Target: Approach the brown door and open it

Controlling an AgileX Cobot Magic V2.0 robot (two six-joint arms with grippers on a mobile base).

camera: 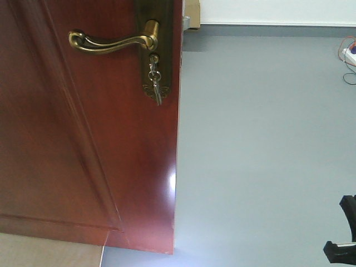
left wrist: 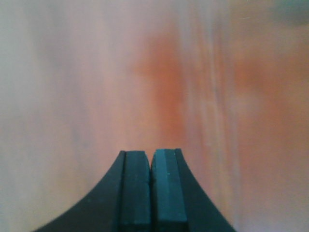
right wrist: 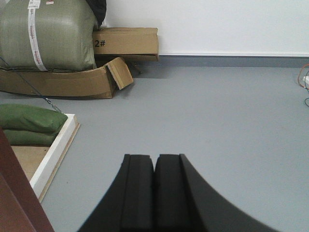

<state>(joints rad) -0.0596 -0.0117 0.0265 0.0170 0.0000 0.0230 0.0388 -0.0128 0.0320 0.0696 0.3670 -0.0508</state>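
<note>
I had the left gripper (left wrist: pixel 151 166) pressed shut, empty, close against a blurred reddish surface. The right gripper (right wrist: pixel 154 169) was likewise closed on nothing, facing smooth grey floor (right wrist: pixel 212 116). The glossy brown door (camera: pixel 83 139) filled the front view's left, its curved brass handle (camera: pixel 111 41) above small silver keys (camera: pixel 154 83).

Door (camera: pixel 83 139): wood, reddish-brown, glossy, glare near lower edge. Lever (camera: pixel 111 41): brass, polished. Backplate (camera: pixel 158 61): dark bronze metal. Keys (camera: pixel 155 83): silvery metal. Floor (camera: pixel 267 156): grey, smooth, faint sheen. Left gripper (left wrist: pixel 151 166) and right gripper (right wrist: pixel 154 166) pads: black rubber, matt. Boxes (right wrist: pixel 126 42): brown cardboard, matt. Sack (right wrist: pixel 48 34): green woven cloth.
</note>
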